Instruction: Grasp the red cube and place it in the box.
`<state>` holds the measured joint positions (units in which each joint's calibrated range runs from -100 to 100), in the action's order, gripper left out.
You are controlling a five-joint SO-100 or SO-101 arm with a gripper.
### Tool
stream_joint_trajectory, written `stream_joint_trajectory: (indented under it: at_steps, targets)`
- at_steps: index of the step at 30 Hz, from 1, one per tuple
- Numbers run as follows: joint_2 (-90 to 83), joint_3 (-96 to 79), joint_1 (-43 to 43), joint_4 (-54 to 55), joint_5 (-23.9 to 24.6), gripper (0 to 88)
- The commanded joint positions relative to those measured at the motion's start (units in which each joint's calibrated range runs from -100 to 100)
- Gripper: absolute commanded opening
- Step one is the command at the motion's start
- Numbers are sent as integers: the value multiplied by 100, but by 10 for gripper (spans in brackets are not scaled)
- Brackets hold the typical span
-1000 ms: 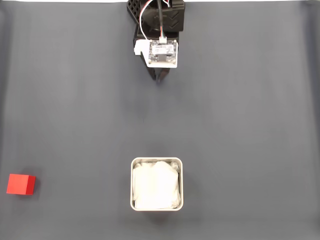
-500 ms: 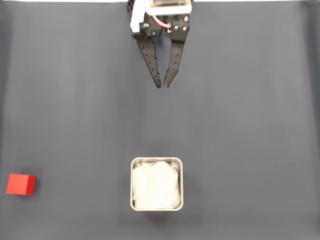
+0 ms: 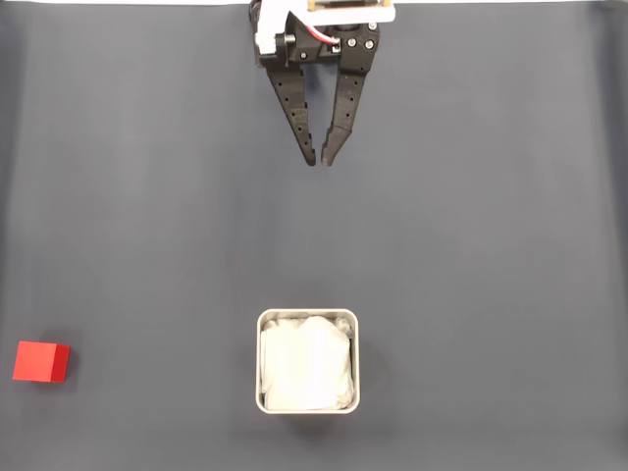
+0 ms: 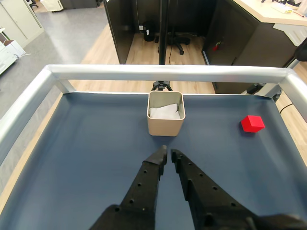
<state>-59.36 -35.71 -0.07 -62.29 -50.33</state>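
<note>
My wrist view: dark blue mat framed by a silver metal rail; beyond it, a light wood floor, dark desk panels, an office chair base.

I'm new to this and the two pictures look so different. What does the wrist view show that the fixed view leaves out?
Wrist view alone: a metal rail edging the table, and beyond it a wooden floor with dark furniture. It also shows the box's beige outer wall.

Fixed view alone: the pincer's white top with red wiring, seen from straight above.

Both: the dark mat, the red cube, the box with white lining, and the pincer, nearly closed and holding nothing.
</note>
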Motion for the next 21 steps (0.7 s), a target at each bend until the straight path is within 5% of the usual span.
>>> stream_joint_trajectory:
  at_steps: [1, 21]
  targets:
    - [165, 414, 192, -99, -44, 0]
    - [1256, 1254, 1449, -222, 147, 0]
